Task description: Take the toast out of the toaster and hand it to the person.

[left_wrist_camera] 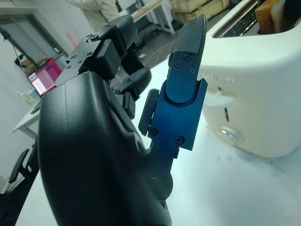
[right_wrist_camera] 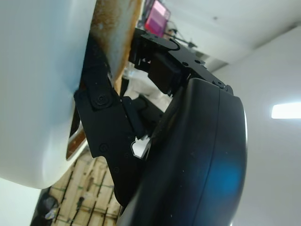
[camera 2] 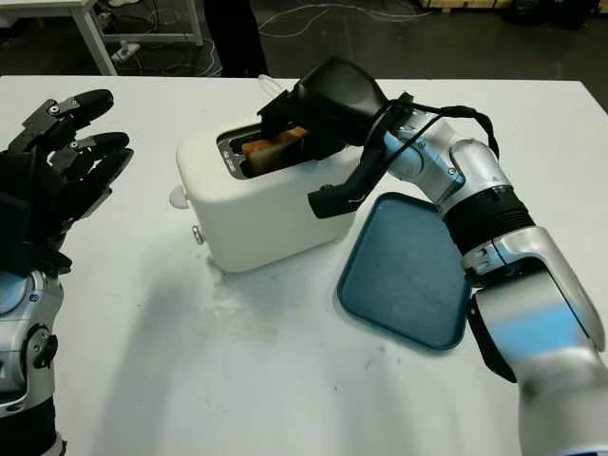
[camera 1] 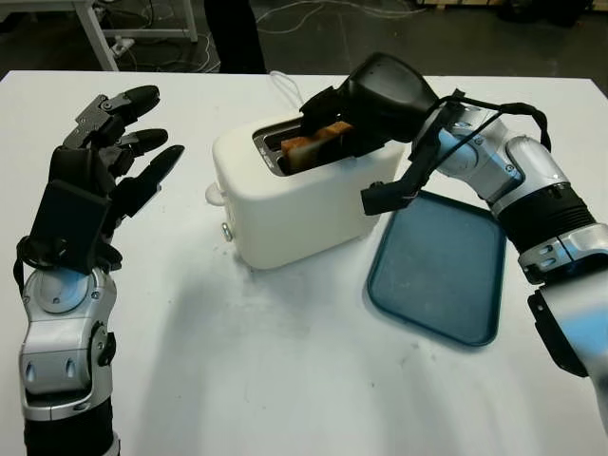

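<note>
Nearest, at the left: left hand (camera 1: 104, 166), raised above the white table (camera 1: 285, 370), open and holding nothing, palm toward the toaster but well apart from it. To the right, nearer than the toaster: a blue tray (camera 1: 442, 266), lying flat with nothing in it, one corner just beside the toaster's base. Farther back, mid-table: white toaster (camera 1: 304, 195), with the toast (camera 1: 313, 144) standing upright in its slot, top edge poking above the rim. Over that slot: right hand (camera 1: 366, 104), fingers (right_wrist_camera: 101, 110) reaching down at the slice, one pressed against its browned crust in the right wrist view; full pinch on both faces hard to tell.
</note>
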### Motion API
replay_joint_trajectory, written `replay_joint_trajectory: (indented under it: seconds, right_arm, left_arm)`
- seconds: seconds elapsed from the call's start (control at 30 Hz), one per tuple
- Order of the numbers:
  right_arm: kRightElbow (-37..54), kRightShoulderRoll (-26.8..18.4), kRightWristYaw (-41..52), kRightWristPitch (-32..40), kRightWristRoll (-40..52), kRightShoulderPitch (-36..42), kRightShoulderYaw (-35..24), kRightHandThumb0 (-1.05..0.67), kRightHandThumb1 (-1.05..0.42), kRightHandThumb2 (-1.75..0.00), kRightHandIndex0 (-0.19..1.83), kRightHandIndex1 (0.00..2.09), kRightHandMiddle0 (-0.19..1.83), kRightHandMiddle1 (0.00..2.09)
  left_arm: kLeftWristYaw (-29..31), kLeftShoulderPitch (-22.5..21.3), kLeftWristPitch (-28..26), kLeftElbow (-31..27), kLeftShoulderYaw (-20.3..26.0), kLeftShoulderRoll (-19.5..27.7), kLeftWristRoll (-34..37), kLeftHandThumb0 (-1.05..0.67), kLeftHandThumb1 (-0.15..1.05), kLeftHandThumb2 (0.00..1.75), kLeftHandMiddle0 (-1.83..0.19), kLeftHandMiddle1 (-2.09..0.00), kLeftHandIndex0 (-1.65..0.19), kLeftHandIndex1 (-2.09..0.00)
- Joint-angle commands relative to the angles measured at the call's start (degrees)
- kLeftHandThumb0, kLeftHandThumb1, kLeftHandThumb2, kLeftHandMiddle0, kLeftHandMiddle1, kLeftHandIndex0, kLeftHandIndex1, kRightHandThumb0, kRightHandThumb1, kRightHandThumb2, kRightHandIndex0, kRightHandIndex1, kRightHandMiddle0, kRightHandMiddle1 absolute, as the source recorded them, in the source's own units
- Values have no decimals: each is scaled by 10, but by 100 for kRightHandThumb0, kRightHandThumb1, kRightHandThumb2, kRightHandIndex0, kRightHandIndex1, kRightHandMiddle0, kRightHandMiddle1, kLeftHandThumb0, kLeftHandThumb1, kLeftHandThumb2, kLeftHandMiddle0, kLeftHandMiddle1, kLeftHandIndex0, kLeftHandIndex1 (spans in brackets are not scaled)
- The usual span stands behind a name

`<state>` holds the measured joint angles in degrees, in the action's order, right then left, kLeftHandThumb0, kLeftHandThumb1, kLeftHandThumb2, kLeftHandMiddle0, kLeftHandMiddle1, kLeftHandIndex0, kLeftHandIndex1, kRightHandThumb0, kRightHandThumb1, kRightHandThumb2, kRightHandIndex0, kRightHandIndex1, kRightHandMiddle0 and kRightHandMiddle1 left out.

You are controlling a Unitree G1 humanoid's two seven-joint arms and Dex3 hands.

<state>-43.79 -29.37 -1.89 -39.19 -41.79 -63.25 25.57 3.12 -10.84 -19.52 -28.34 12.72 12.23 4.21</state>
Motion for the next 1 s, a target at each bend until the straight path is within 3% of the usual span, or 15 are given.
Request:
replay_joint_trajectory:
  seconds: [0.0, 0.57, 0.77, 0.97]
  right_arm:
    - [-15, 1, -29, 2, -10, -26, -8, -48, -92, -27, 119, 175, 91, 175]
    - [-54, 0, -17, 50, 85, -115, -115, -47, -92, -36, 118, 175, 88, 175]
    - [-51, -5, 40, 78, 152, -117, -158, -45, -92, -37, 113, 175, 84, 174]
    - [-109, -14, 41, 137, 203, -84, -205, -45, -92, -39, 107, 175, 78, 174]
  left_arm:
    - [-3, 5, 8, -2, 2, 3, -3, -57, 90, 0, -27, -85, -40, -46]
    - [-3, 5, 2, -3, 3, 4, -2, -58, 90, 0, -26, -85, -40, -45]
    - [-2, 6, 6, -1, 3, 4, -3, -57, 90, 0, -26, -86, -40, -45]
    - [-3, 8, 6, -1, 5, 3, -2, -57, 90, 0, -26, -86, -41, -45]
